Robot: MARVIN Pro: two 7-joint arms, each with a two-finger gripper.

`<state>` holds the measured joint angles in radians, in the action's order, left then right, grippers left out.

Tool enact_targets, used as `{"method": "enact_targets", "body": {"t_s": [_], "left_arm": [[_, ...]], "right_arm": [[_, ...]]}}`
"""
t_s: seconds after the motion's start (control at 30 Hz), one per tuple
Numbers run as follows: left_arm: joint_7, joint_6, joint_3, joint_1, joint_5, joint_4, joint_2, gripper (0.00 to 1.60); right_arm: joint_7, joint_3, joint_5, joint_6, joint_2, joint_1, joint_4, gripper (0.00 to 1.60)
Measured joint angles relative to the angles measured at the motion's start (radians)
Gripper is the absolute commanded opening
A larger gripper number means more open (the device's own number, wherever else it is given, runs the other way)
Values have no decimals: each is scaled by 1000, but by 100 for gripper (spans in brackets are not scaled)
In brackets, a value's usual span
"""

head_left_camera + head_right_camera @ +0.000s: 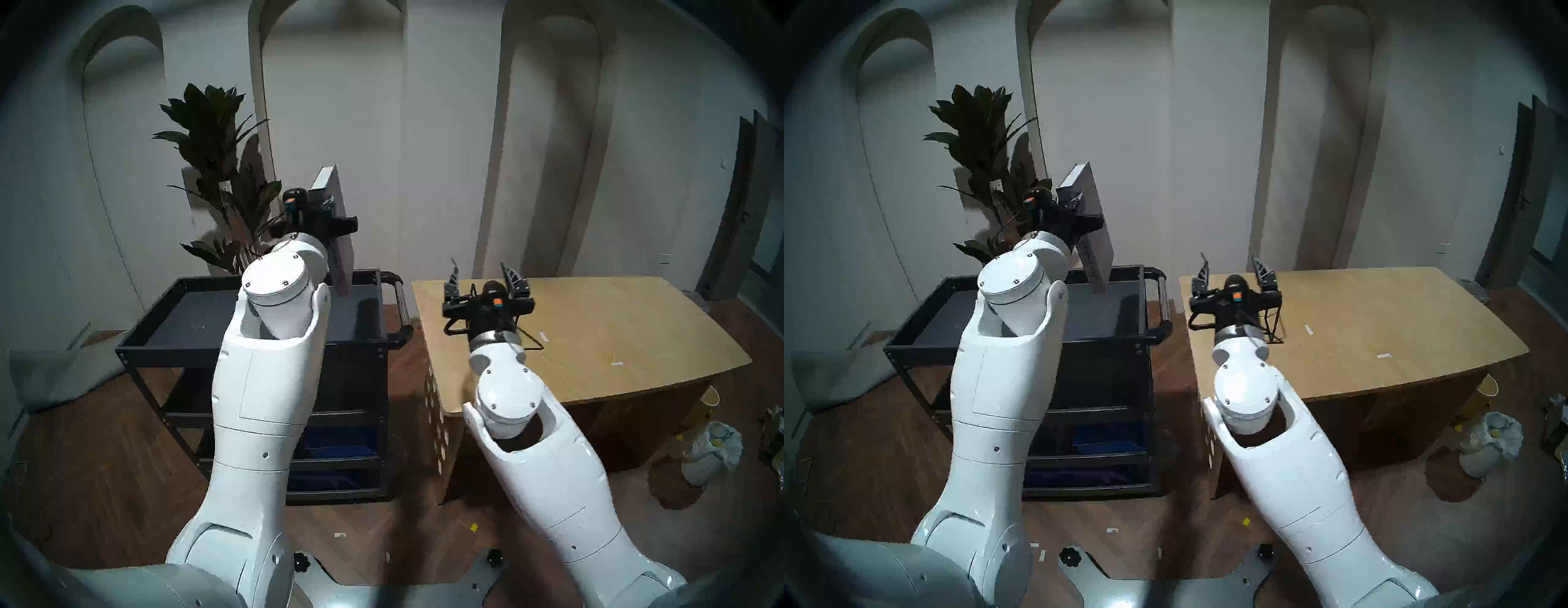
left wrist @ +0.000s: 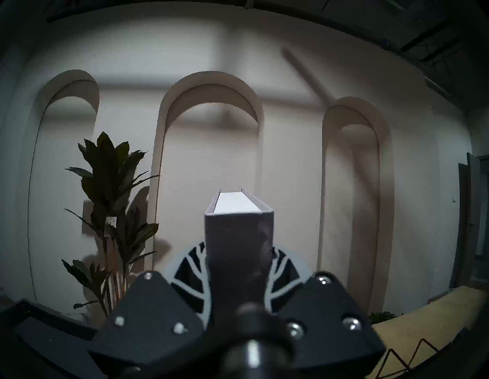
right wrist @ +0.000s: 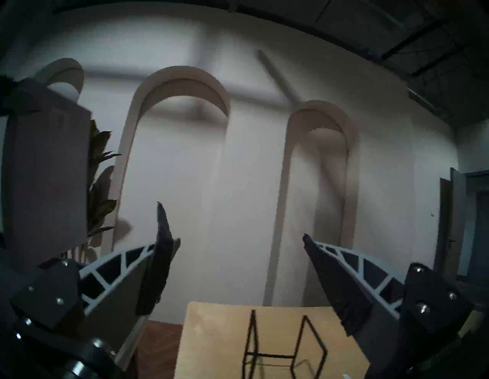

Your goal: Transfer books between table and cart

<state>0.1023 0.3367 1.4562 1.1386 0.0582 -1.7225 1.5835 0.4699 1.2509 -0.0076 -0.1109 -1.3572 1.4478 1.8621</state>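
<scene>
Across the lower half of the head view, two white robot arms reached up from the bottom edge. At centre right, the right gripper [image 1: 488,278] stood with its jaws spread wide and nothing between them, poised over the near left end of the table [image 1: 615,339], a light plywood top filling the right middle of the frame. Partly hidden beneath that gripper, a black wire rack [image 3: 285,349] rested on the tabletop. At centre left, the cart [image 1: 178,314], a black metal trolley with a tray top and a push handle toward the table, stood on the wooden floor. Just above its tray, near the middle of the frame, the left gripper [image 1: 324,208] was clamped tight on the book [image 1: 339,246], a thin pale grey-lavender hardcover held upright and slightly tilted, its lower corner hanging over the tray; whether it touched could not be told. Farther back, at upper left, a dark-leaved plant [image 1: 212,170] stood against a pale wall with arched recesses.
</scene>
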Motion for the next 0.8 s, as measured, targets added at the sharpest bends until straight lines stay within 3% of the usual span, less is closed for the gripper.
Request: {"method": "enact_targets", "body": {"t_s": [0.27,0.5,0.8], "left_arm": [[-7,-50,-25,-8,-22,82,-13,0],[-8,-115,-38,-26,-38,187,-17,0],[14,-210,-49,-58,-61,320,-19,0]], "right_arm": [[-10,135,133,-65,10,-25,30,160],[-97,248,304,-139,21,-55,8,160],[-187,320,429,-193,42,-73,-31,160]]}}
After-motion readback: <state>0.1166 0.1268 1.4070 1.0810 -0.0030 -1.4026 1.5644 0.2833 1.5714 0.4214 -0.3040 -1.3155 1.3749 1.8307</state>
